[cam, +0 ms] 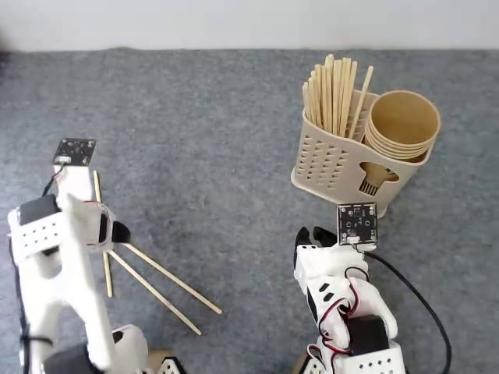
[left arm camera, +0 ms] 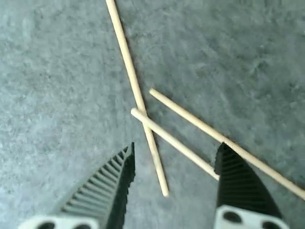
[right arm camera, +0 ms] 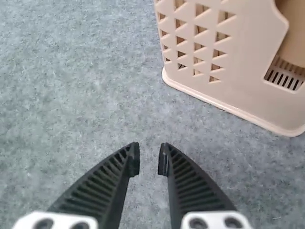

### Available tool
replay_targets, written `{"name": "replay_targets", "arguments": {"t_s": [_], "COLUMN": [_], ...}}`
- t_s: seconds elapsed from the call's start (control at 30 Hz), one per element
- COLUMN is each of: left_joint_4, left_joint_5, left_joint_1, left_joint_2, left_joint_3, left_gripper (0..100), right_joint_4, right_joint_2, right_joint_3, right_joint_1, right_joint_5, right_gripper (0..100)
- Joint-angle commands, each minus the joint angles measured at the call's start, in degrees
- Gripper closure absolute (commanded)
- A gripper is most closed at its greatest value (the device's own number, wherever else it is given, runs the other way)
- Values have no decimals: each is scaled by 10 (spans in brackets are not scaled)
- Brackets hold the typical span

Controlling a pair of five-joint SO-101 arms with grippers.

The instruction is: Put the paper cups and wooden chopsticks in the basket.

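Left claw (left arm camera: 176, 148) wide open over crossed chopsticks (left arm camera: 135, 86); right claw (right arm camera: 148, 160) barely parted near basket (right arm camera: 224, 62); cups (cam: 405, 117) inside.

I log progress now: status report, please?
Left gripper open, over three loose chopsticks. Right gripper barely open, empty, beside basket. Cups in basket. Nothing blocking.

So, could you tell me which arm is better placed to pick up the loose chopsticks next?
Left: the left gripper, open, hovers over the loose chopsticks; the right gripper sits by the basket.
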Motion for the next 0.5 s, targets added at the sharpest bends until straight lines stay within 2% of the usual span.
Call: {"name": "replay_targets", "arguments": {"t_s": [0.0,0.23,0.47], "left_joint_4": [-55,-82,-82], "left_joint_5": [-4,-4,-7], "left_joint_1": [4,3,-4], "left_joint_2": [49,176,310], "left_joint_3": [-42,-123,-240], "left_gripper": [739,747,856], "right_joint_4": [-4,-22,-21], "right_joint_2": [0,0,0], "right_joint_3": [1,18,18], "right_joint_1": [-5,-6,-6], "right_joint_5": [-3,-2,-2], "right_gripper": [920,920,920]}}
